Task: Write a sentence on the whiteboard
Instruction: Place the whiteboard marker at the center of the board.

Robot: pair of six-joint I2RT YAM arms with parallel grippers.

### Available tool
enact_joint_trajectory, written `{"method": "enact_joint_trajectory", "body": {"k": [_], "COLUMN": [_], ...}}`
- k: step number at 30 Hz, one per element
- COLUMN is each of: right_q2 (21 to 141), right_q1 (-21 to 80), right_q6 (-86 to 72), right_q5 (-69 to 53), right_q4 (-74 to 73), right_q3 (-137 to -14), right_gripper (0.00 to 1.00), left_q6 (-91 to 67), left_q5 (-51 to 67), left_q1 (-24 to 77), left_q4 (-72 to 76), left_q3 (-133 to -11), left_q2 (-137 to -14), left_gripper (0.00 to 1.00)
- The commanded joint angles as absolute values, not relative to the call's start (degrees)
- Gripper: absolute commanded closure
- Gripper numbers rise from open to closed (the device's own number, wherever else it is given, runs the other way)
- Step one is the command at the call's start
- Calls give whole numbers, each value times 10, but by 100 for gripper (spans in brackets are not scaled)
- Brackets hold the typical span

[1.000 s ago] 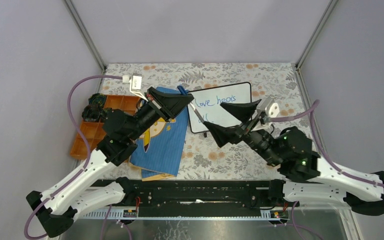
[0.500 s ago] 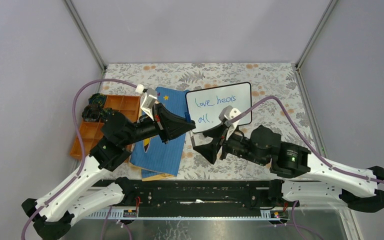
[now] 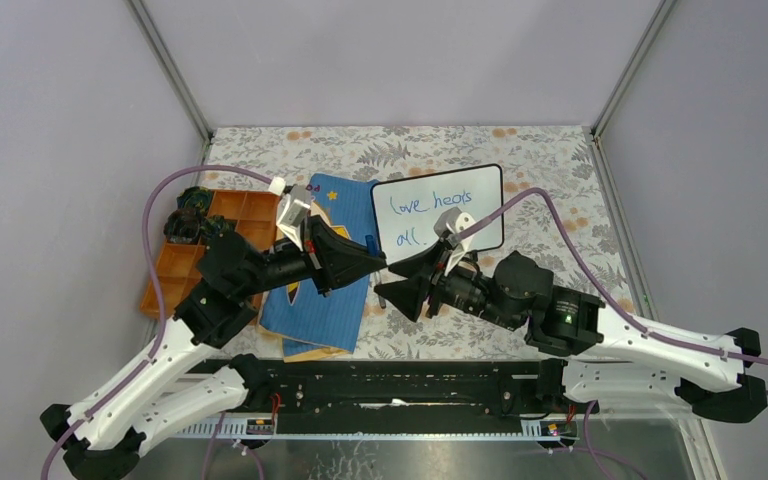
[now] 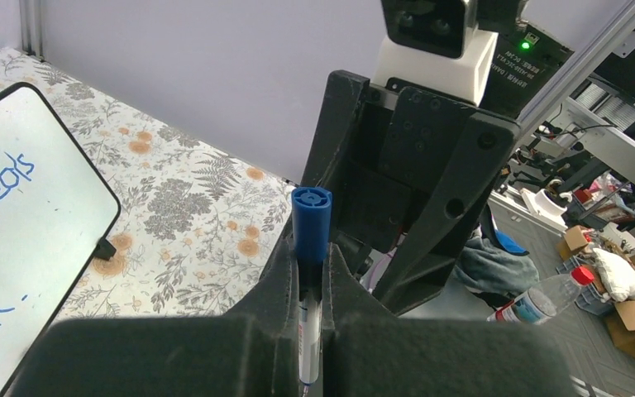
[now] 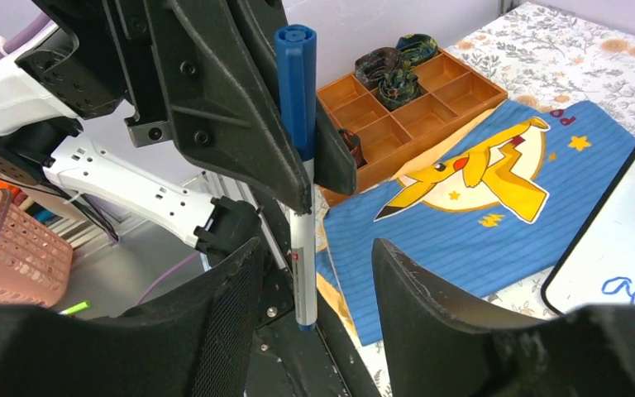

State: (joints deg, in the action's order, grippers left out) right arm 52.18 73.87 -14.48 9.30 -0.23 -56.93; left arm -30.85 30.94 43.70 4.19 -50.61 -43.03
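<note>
The whiteboard (image 3: 465,228) lies at the back centre of the flowered table, and the sentence (image 3: 428,206) runs across it in blue, in two lines. My left gripper (image 3: 375,262) is shut on a white marker with a blue cap (image 4: 311,217) and holds it in front of the board's near left corner. The right gripper (image 3: 397,280) faces it, tip to tip. In the right wrist view the marker (image 5: 301,248) hangs between the right gripper's (image 5: 316,248) open fingers, with a gap on each side. Part of the board (image 4: 25,223) shows in the left wrist view.
A blue cloth-like book with a yellow cartoon figure (image 3: 325,295) lies left of the board, under the left arm. An orange compartment tray (image 3: 188,262) holding dark items sits at the far left. Purple cables loop above both arms.
My right gripper has swung left from over the whiteboard to the left gripper's tip, its jaws narrowing. The left gripper has drawn the marker back off the board toward the near side.
</note>
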Motion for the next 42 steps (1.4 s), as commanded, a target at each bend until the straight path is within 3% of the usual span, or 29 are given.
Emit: {"method": "enact_joint_trajectory", "body": {"k": [1,7,34,42], "right_q2": [537,550,563,565], "right_q1": [735,732,722,720], "right_q6": [-155,-157,-173,-177], "right_q5": [86,80,58,49], "right_q4": [45,54,90,95], "right_q3": [-582,-586,-572,-568], "right_gripper": [45,51,64,85], "left_q6": [-303,-307,-325,-327], "left_q5": [320,327,317,316], "left_q1": [434,434,434,433], "left_q4": [45,45,59,60], "left_q3": [-498,-498,-476,-472], "left_q2": [-415,-413,-400,-398], "left_gripper": [100,100,100,100]}}
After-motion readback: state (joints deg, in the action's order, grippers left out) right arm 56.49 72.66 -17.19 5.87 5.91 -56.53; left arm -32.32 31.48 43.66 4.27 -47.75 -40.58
